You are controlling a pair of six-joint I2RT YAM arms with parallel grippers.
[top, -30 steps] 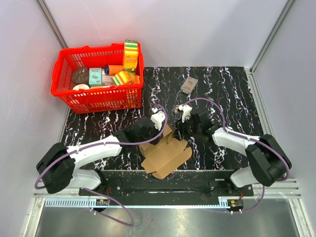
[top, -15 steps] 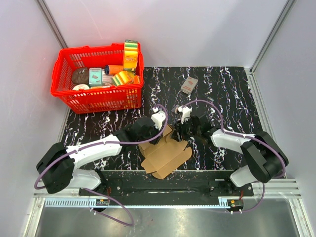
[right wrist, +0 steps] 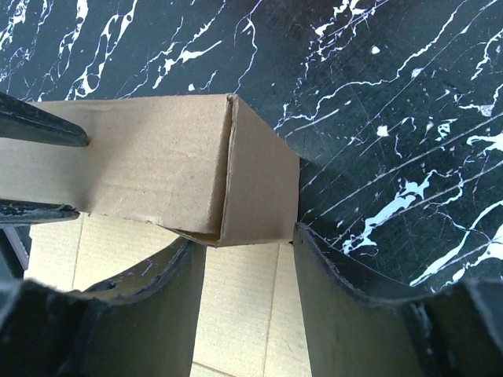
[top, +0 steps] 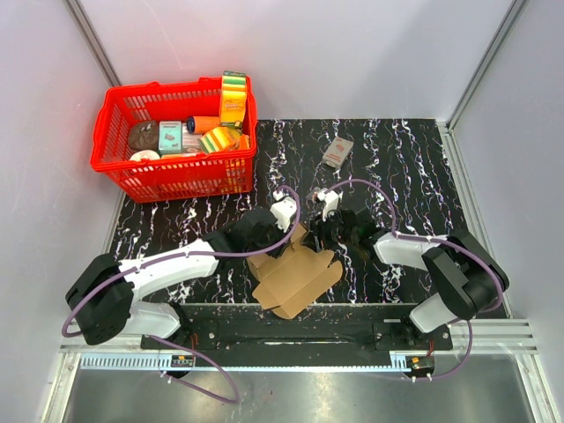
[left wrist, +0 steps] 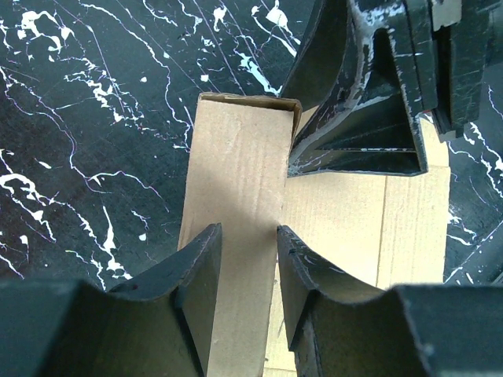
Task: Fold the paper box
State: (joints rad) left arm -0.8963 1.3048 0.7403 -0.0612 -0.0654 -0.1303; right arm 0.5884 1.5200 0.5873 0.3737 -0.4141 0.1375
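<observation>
While the paper box lies half-folded on the worktop, left fingers pinch its raised wall, right fingers straddle the corner, grip unclear; next, likely tucking that end flap square.

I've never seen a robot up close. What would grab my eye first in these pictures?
First the bright red plastic basket, heaped with colourful packs, at the far left of the black marbled table. Then the flat brown cardboard box sheet at the near middle, where the left pincer and right pincer meet at its one raised, folded wall. A small grey-and-red packet lies alone farther back.
</observation>
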